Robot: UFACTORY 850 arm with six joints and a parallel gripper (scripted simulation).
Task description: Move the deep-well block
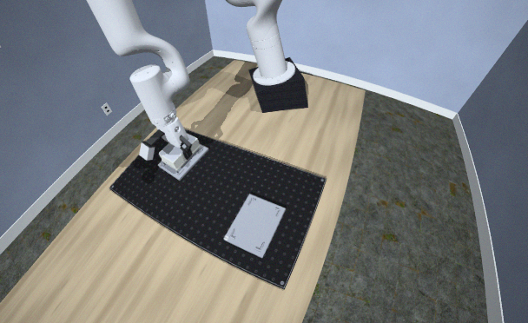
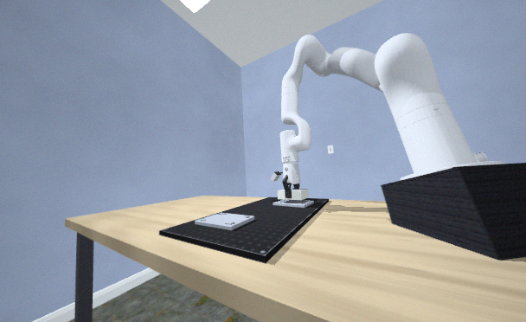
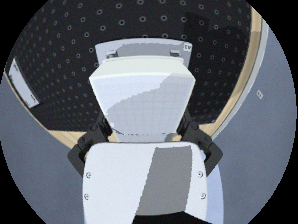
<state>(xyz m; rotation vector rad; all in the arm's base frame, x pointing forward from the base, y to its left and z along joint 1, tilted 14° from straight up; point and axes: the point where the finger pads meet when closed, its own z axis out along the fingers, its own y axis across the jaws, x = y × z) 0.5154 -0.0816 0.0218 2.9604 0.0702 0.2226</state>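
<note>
My gripper (image 1: 176, 152) is shut on the white deep-well block (image 1: 172, 160), gripping it by its two long sides from above. The block is upright and level. It sits right over the grey plate nest (image 1: 191, 161) at the far left corner of the black breadboard, and I cannot tell whether it touches the nest. In the exterior view the block (image 2: 298, 193) stands just at the nest (image 2: 293, 202). In the wrist view the block (image 3: 143, 96) fills the middle between the black fingers, and the nest edge (image 3: 143, 50) shows beyond it. The other nest (image 1: 255, 226) is empty.
The black perforated breadboard (image 1: 221, 195) lies on the wooden table. The arm's black base block (image 1: 279, 88) stands at the table's far end. A small white camera box (image 1: 148, 149) sticks out beside the wrist.
</note>
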